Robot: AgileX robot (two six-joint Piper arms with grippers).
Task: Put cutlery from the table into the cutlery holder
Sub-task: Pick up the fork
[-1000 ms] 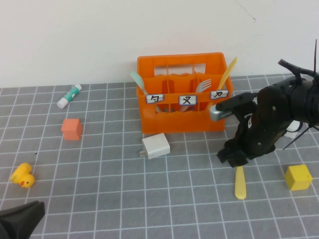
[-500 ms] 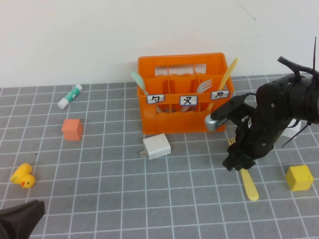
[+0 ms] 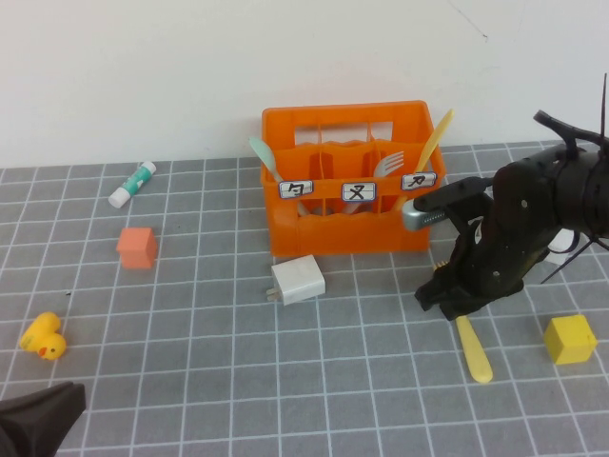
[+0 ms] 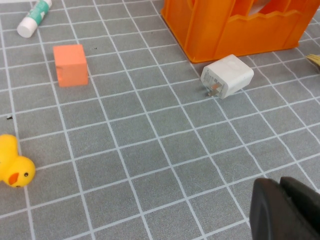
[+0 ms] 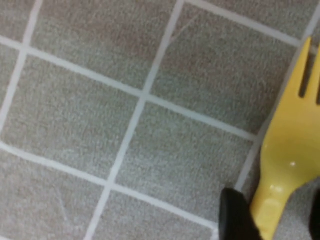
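1. At the near left edge of the high view the left gripper [image 3: 38, 419] is held well up over the table [image 3: 190, 362]; in its wrist view the dark fingers [image 4: 280, 210] press together with nothing between them.
2. Just ahead of it lies a yellow rubber duck [image 3: 43, 336], and farther back an orange-pink cube [image 3: 137, 247] and a white-and-green tube [image 3: 131, 183] (the tube lies close to the wall).
3. A white charger block [image 3: 298, 280] lies on the tiles just in front of the cutlery holder [image 3: 347, 228], near its left front corner.
4. The cutlery holder stands upright near the wall, with three white labels on its front. A pale green spoon [image 3: 264, 157] leans out of the left compartment, a grey fork [image 3: 388, 164] stands toward the right, and a yellow knife [image 3: 433, 138] slants out of the right end.
5. The right gripper [image 3: 447, 297] is down at the table, right of the holder's front corner, over the yellow fork [image 3: 473, 349]. The fork lies flat on the tiles, its handle running toward the robot. In the right wrist view the fork's neck [image 5: 285, 175] sits between the two dark fingertips [image 5: 237, 215], which stand fairly wide on either side of it (I cannot tell whether they are gripping it).
6. A yellow cube [image 3: 570, 339] rests on the table to the right of the fork, apart from it.
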